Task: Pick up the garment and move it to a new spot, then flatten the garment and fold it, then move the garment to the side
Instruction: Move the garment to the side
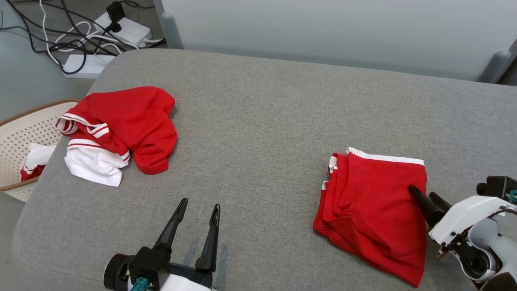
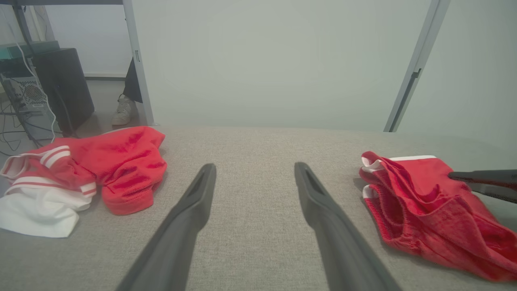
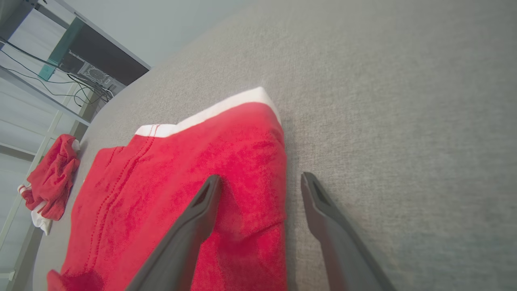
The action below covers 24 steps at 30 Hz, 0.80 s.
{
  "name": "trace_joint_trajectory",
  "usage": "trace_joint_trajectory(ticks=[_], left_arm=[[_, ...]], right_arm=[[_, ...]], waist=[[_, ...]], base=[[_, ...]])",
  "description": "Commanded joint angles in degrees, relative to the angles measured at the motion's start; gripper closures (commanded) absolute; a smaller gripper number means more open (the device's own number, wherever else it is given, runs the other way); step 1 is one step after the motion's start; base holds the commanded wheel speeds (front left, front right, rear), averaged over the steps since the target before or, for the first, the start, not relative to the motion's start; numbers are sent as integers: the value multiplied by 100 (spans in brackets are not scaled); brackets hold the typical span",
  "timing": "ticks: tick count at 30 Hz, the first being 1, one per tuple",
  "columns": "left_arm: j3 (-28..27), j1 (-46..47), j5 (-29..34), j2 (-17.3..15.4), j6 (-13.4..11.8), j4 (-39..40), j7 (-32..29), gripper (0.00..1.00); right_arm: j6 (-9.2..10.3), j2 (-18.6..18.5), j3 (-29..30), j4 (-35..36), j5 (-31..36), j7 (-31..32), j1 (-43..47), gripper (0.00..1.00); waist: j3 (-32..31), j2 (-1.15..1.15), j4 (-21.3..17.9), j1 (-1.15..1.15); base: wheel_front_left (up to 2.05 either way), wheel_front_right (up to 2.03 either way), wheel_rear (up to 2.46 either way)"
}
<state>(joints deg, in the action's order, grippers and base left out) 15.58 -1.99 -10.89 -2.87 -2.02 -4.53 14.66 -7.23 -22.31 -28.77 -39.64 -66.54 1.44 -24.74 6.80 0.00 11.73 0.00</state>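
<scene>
A folded red garment point(image 1: 371, 202) with white trim lies on the right of the grey padded table point(image 1: 262, 121); the wrist views show it too point(image 2: 424, 210) point(image 3: 181, 161). My right gripper point(image 1: 423, 193) point(image 3: 260, 180) is open at its right edge, one finger over the red cloth and the other over bare table, nothing held. Its dark fingers point(image 2: 484, 180) reach in from the right in the left wrist view. My left gripper point(image 1: 200, 204) point(image 2: 254, 167) is open over bare table near the front edge, well left of the garment.
A crumpled red-and-white pile of clothes point(image 1: 125, 125) point(image 2: 101, 169) point(image 3: 52, 178) sits at the table's left. Beside that edge stands a perforated basket point(image 1: 24, 121) with more clothes. Power strips and cables point(image 1: 125, 26) lie on the floor behind. A person's shoe point(image 2: 123, 111) shows beyond the table.
</scene>
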Motion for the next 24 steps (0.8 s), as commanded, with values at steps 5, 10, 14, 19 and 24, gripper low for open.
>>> trace_joint_trajectory(ticks=[5,10,14,19,24], left_arm=[[-104,350,-68,-1,13,110,34,0],[-69,381,-83,-1,-6,103,34,0],[-56,386,-92,-1,-21,100,34,0],[-56,397,-110,-1,-43,124,34,0],[-63,406,-127,-1,-67,137,34,0]], right_arm=[[-25,-97,-347,-100,-391,281,-175,0],[-25,-99,-512,-196,-653,400,-219,0],[-25,-83,-585,-192,-831,464,-232,51],[-25,-152,-778,-74,-950,505,-258,100],[-25,-280,-978,196,-932,263,-282,100]], waist=[[121,0,111,0],[167,0,170,0],[173,0,188,0],[193,0,179,0],[186,0,126,0]], base=[[0,0,0],[0,0,0],[0,0,0],[0,0,0],[0,0,0]])
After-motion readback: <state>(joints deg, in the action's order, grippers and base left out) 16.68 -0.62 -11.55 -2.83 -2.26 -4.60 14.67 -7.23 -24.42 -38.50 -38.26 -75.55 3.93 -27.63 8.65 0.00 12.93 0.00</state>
